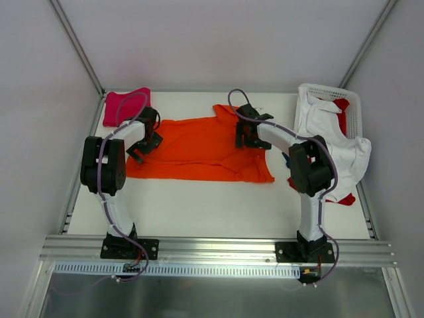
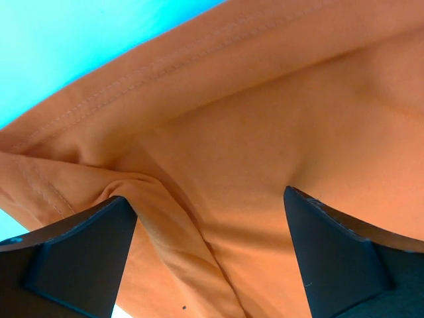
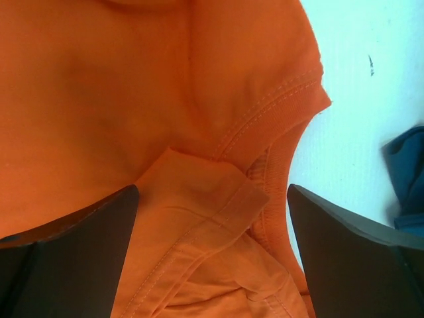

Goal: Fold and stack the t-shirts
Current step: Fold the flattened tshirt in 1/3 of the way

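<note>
**STATUS: ORANGE T-SHIRT SPREAD ON COUNTER, BOTH GRIPPERS ON IT**

1. The orange t-shirt [image 1: 199, 149] lies spread flat on the white counter [image 1: 199, 209]. It runs lengthwise between the left and right edges and sits nearer the far edge than the near edge. One sleeve points toward the far edge.

2. The left gripper [image 1: 147, 137] is down on the shirt's left end. In the left wrist view its fingers [image 2: 73, 258] stand wide apart, gripping nothing. Wrinkled cloth and a stitched hem lie beneath and between them.

3. The right gripper [image 1: 249, 136] is down on the shirt's right end. In the right wrist view its fingers [image 3: 73, 252] are likewise spread, with nothing clamped. A folded flap of cloth and the ribbed neck band [image 3: 268, 169] lie between them.

4. A magenta-pink t-shirt [image 1: 126, 105] lies folded at the far left corner, just beside the left gripper.

5. A white slotted basket [image 1: 352, 106] stands at the far right corner. A white t-shirt [image 1: 331, 142] hangs over its rim onto the counter along the right edge. A red t-shirt [image 1: 342, 106] shows inside the basket.
</note>
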Available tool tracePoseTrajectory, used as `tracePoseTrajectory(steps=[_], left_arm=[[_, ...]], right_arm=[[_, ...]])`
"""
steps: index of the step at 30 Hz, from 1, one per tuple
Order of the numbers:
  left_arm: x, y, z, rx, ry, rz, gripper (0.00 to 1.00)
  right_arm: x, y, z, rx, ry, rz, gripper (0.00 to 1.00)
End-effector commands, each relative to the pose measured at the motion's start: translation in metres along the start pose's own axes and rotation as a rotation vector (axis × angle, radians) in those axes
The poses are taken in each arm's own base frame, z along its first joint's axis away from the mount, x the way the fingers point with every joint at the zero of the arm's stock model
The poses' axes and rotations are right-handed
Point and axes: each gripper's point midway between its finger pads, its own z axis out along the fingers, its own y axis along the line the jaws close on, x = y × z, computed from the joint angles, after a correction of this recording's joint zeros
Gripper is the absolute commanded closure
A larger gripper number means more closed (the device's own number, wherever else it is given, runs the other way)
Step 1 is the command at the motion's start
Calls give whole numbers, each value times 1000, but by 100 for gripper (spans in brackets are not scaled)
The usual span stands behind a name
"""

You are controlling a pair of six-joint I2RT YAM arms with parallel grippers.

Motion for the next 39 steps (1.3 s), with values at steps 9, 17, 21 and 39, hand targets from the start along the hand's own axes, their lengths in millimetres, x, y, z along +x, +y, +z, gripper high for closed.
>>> tracePoseTrajectory(steps=[9,17,21,39], left_arm=[[-36,31,-66,85,-154,-87,8],[-13,80,-100,169,-183,-101,9],[12,104,-83,124,-147,-87,9],[28,90,-61,129,-94,4,16]], right_arm=[[-30,-38,-74,45,-197,76,0],[13,-47,-133,-32,-244,57,0],[58,-30,-125,-190,-181,60,15],[83,14,-36,-225,-89,33,99]])
